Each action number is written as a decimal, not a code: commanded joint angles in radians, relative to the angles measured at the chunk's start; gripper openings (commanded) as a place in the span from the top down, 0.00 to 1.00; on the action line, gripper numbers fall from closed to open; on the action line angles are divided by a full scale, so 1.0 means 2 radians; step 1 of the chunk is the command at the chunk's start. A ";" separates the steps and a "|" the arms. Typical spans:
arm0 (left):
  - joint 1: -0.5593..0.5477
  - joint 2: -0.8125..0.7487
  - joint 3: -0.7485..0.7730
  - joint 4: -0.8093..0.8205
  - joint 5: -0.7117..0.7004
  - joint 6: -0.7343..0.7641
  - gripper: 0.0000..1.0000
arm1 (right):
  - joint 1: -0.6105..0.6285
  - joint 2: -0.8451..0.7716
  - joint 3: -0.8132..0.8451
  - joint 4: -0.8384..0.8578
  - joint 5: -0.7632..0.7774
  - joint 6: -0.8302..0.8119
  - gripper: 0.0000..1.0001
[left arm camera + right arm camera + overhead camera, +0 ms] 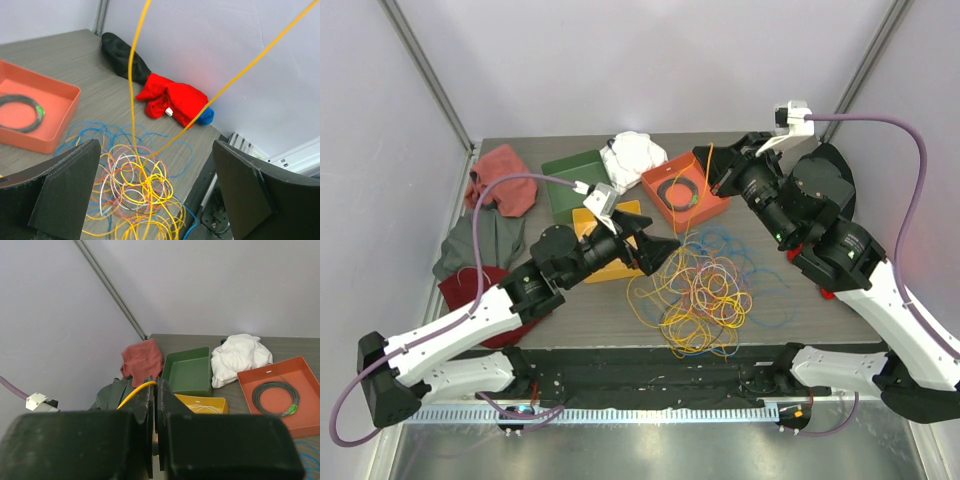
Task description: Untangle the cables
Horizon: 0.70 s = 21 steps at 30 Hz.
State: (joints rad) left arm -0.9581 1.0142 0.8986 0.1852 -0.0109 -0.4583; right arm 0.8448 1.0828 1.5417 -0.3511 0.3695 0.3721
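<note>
The cables (698, 292) lie in a loose tangle of yellow, white, blue, pink and orange loops on the table's near middle. They also show in the left wrist view (136, 186). My left gripper (660, 240) is open and empty, just left of and above the tangle, with its fingers (67, 192) wide apart. My right gripper (710, 168) is raised over the orange tray and shut on a yellow cable (134, 392). Strands of that yellow cable (132, 75) rise taut from the tangle.
An orange tray (712, 206) holds a coiled grey cable. A green bin (572, 172), a yellow bin (610, 268) and a white cloth (632, 152) sit at the back. Pink, dark green and red cloths lie at the left. A red cloth (175, 100) and a black cloth lie by the right wall.
</note>
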 commanded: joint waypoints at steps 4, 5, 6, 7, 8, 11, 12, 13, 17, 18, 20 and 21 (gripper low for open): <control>-0.002 0.035 -0.003 0.108 0.050 0.041 0.00 | 0.003 -0.003 0.005 0.037 -0.016 0.025 0.99; -0.001 0.044 -0.001 0.112 0.050 0.034 0.00 | 0.003 -0.004 0.004 0.037 -0.018 0.028 0.99; -0.001 0.057 0.001 0.121 0.051 0.030 0.00 | 0.003 -0.003 0.003 0.039 -0.020 0.032 0.99; -0.001 0.065 0.002 0.125 0.051 0.025 0.00 | 0.003 -0.005 0.001 0.041 -0.021 0.036 0.99; -0.001 0.073 0.006 0.131 0.050 0.021 0.00 | 0.002 -0.005 0.000 0.042 -0.022 0.037 0.99; -0.001 0.101 0.010 0.150 0.042 0.007 0.00 | 0.003 -0.005 0.000 0.044 -0.027 0.044 0.99; -0.001 0.108 0.011 0.160 0.041 0.001 0.00 | 0.003 -0.007 0.000 0.045 -0.028 0.045 0.99; -0.002 0.117 0.012 0.165 0.041 -0.001 0.00 | 0.003 -0.007 0.000 0.045 -0.030 0.046 0.99; -0.001 0.138 0.019 0.187 0.042 -0.012 0.00 | 0.003 -0.011 -0.002 0.044 -0.031 0.049 0.99; -0.002 0.141 0.019 0.190 0.044 -0.014 0.00 | 0.003 -0.011 -0.002 0.044 -0.031 0.049 0.99; -0.001 0.146 0.019 0.203 0.055 -0.018 0.00 | 0.002 -0.015 -0.005 0.044 -0.028 0.049 0.99; -0.001 0.146 0.014 0.209 0.060 -0.016 0.00 | 0.003 -0.017 -0.006 0.044 -0.028 0.049 0.99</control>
State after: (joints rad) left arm -0.9581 1.3075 0.8925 0.4641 0.0742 -0.4728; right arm 0.8448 1.0817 1.5356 -0.3099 0.3183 0.4576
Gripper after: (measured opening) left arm 0.996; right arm 0.033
